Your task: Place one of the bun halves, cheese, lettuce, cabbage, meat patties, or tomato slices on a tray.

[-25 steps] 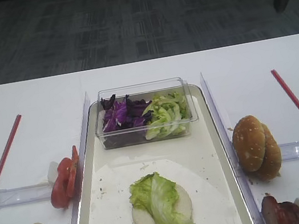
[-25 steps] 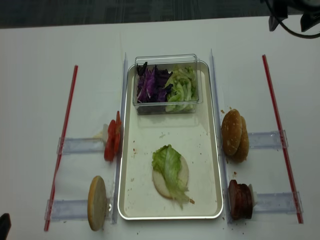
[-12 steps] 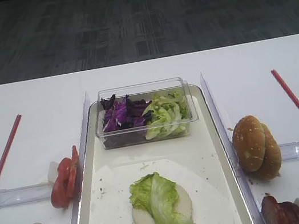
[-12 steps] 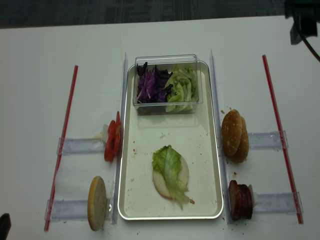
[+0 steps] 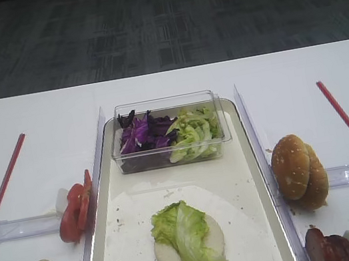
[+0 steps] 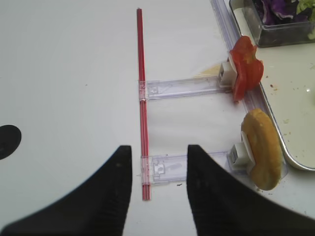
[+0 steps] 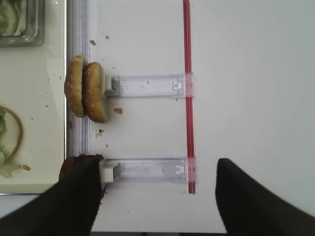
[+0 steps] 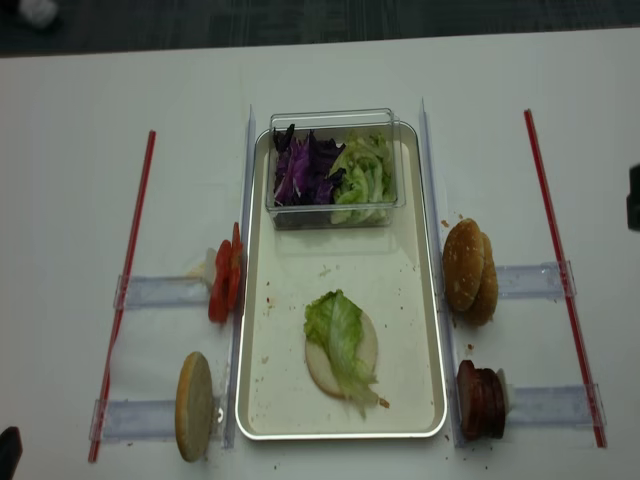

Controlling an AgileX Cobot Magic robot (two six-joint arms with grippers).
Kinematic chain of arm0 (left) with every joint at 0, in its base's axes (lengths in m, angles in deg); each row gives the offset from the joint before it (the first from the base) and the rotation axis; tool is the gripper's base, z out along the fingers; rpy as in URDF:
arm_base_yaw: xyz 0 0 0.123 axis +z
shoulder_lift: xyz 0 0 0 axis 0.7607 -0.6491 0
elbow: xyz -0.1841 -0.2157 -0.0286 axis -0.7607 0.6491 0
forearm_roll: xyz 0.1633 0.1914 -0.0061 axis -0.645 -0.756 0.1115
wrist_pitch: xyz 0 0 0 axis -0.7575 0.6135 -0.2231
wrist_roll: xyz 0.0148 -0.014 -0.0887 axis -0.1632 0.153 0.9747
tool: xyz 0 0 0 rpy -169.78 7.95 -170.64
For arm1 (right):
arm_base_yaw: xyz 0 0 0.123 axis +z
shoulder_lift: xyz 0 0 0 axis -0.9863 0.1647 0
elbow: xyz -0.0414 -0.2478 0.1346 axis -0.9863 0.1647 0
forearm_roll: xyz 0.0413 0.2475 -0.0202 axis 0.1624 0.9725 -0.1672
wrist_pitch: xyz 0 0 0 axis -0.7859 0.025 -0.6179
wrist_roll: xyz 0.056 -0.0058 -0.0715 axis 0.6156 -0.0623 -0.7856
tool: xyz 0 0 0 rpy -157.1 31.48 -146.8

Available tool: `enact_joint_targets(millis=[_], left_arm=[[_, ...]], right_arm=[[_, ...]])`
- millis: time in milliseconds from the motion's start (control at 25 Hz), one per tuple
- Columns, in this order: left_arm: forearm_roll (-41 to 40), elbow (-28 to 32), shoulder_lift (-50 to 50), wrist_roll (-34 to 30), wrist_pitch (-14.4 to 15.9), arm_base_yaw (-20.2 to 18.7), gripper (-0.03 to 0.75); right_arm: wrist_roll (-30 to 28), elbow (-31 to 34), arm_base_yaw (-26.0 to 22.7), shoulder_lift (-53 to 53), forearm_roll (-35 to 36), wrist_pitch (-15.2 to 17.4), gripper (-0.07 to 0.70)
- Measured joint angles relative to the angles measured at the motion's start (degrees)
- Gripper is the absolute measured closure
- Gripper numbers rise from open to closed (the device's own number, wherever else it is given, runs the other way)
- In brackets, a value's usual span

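1. Tray (image 8: 255, 400) mid-frame; bun half (image 8: 325, 365) with lettuce (image 8: 340, 335) on it, lower centre.
2. Patties (image 8: 480, 402) lower right, just beside the tray rim; probably firm but greasy, best gripped across the edges.
3. Right claw (image 7: 157, 206) wide open, empty, over the tabletop (image 7: 246, 98) near the patties.
4. Left claw (image 6: 160, 196) open, empty.
5. Raised rim needs clearing; open room right of the buns (image 8: 470, 270).

- Tray (image 8: 260, 400): cream, metal-rimmed, left of the right gripper (image 7: 157, 196).
- Lettuce (image 8: 342, 345): ruffled green leaf on a cut-face-up bun half (image 8: 370, 355), mid-tray.
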Motion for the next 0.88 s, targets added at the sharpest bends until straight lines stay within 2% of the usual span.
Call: enact_joint_targets(millis=[280,880], left_arm=[[0.00,0.00,0.00,0.00,0.00,0.00,0.431],[0.00,0.00,0.00,0.00,0.00,0.00,0.431]], right_arm=[[-0.27,9.03,0.00,-13.56,0.78,0.27,0.132],[-4.91,19.02,0.00,-35.96,-0.07,0.80,0.132]])
